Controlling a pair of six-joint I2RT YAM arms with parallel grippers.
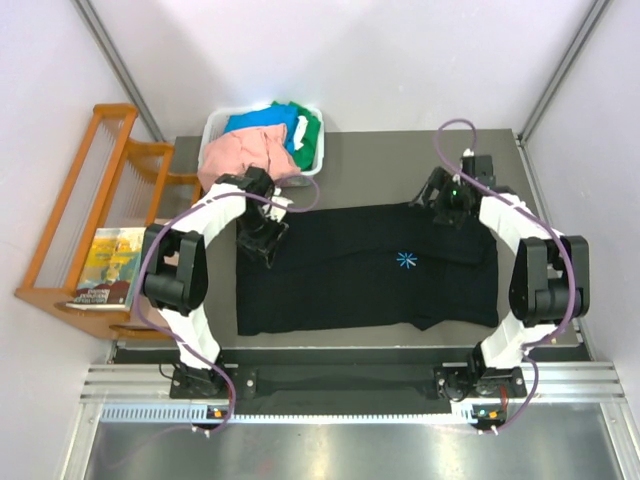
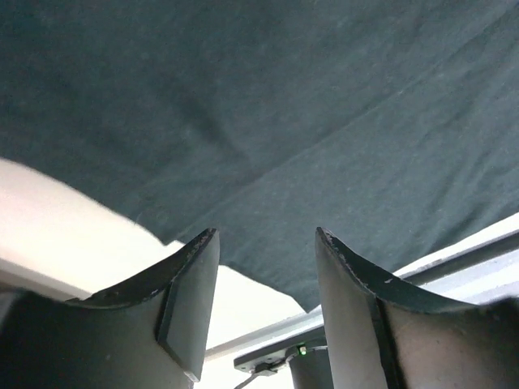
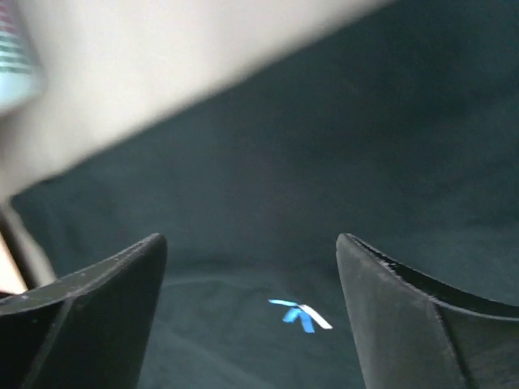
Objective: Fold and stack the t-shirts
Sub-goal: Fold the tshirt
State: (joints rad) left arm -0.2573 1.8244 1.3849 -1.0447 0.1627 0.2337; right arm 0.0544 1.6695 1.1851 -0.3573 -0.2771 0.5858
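Observation:
The large black t-shirt (image 1: 370, 270) lies spread across the table, its light-blue starburst mark (image 1: 406, 261) near the middle. My left gripper (image 1: 262, 238) is open over the shirt's upper left corner; the left wrist view shows black cloth (image 2: 268, 105) just beyond the open fingers (image 2: 195, 292). My right gripper (image 1: 447, 213) is open over the shirt's upper right part; the right wrist view shows black cloth (image 3: 324, 162) and a blue mark (image 3: 298, 314) between the open fingers (image 3: 389, 300). Salmon-pink (image 1: 245, 153), blue (image 1: 262, 121) and green (image 1: 309, 130) shirts lie in the bin.
A white plastic bin (image 1: 213, 128) stands at the table's far left. A wooden rack (image 1: 90, 200) with a book (image 1: 108, 265) stands left of the table. Grey walls close the back and sides.

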